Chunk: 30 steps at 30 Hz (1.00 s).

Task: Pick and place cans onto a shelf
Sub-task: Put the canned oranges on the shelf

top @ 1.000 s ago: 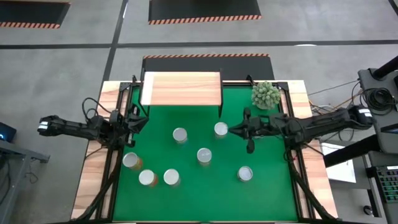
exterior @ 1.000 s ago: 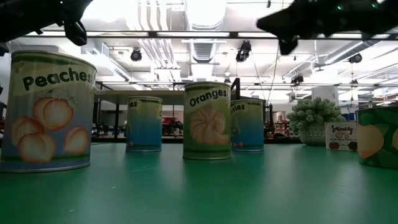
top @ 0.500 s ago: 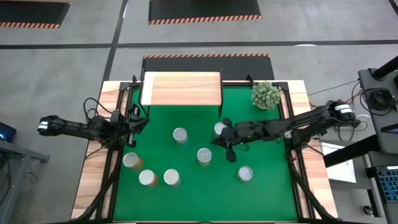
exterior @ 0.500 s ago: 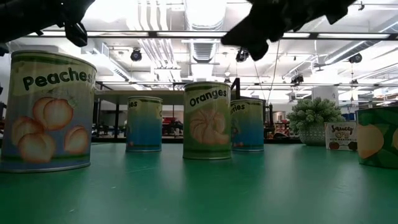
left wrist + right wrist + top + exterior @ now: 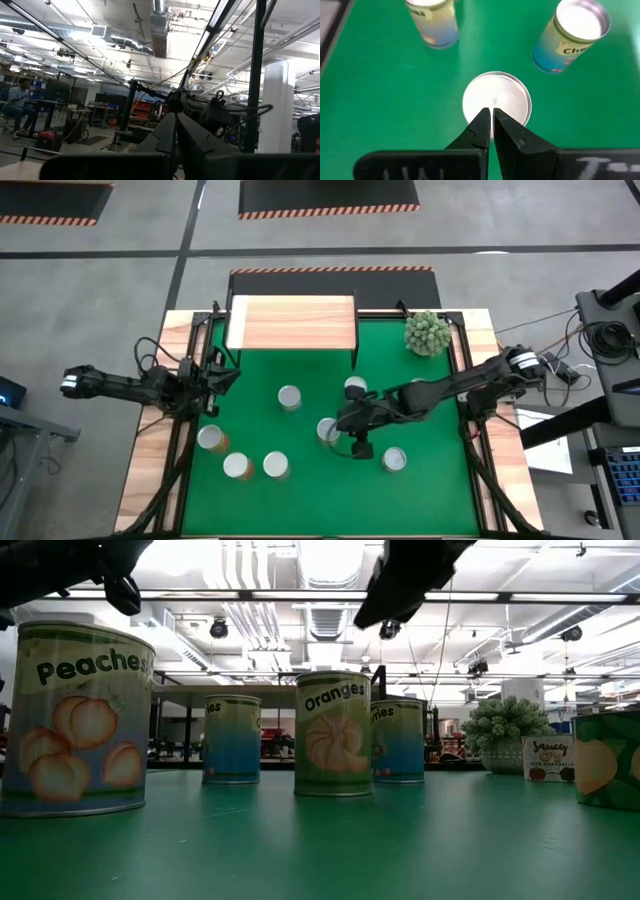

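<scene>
Right gripper [image 5: 491, 125]: we see its fingers pressed together, nothing between them, pointing down over the silvery top of the oranges can [image 5: 496, 101].
Oranges can: stands upright near the middle of the green mat [image 5: 300, 500]; in the low view its label reads "Oranges".
Right arm: reaches in from 3 o'clock across the mat, its gripper above the centre can.
Left gripper [image 5: 215, 376]: parked at the mat's 9 o'clock edge, fingers closed, holding nothing; its wrist camera looks out into the room.
Other cans: three cluster at 7 o'clock, among them the peaches can [image 5: 76, 718]; one sits at 5 o'clock of the oranges can, two at 11 and 1 o'clock of it.
Shelf [image 5: 292, 323]: light wood, at the mat's 12 o'clock edge, we see no cans on it.
Ball plant [image 5: 427, 332]: at 1 o'clock corner, beside the shelf.
</scene>
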Motion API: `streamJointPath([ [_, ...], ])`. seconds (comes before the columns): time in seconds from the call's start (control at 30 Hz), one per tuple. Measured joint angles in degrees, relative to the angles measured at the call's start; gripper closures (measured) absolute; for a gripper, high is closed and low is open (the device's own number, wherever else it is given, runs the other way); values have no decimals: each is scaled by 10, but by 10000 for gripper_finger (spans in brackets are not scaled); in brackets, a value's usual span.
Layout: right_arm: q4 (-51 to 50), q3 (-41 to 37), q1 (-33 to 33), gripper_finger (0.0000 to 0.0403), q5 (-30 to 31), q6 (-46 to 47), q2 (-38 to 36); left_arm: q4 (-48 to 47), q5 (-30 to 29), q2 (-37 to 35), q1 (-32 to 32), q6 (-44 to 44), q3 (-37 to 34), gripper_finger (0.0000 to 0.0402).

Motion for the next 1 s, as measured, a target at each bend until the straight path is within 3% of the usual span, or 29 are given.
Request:
streamJointPath([
  [0.33, -25, 28, -1, 391, 0, -16, 45, 0, 0, 0, 0, 0, 0, 402],
  [0.5, -19, 32, -2, 364, 2, -8, 45, 0, 0, 0, 0, 0, 0, 402],
  [0.67, -19, 32, -7, 292, 24, 31, 44, 0, 0, 0, 0, 0, 0, 402],
  [1.0, -38, 32, -7, 89, 43, 29, 50, 0, 0, 0, 0, 0, 0, 402],
])
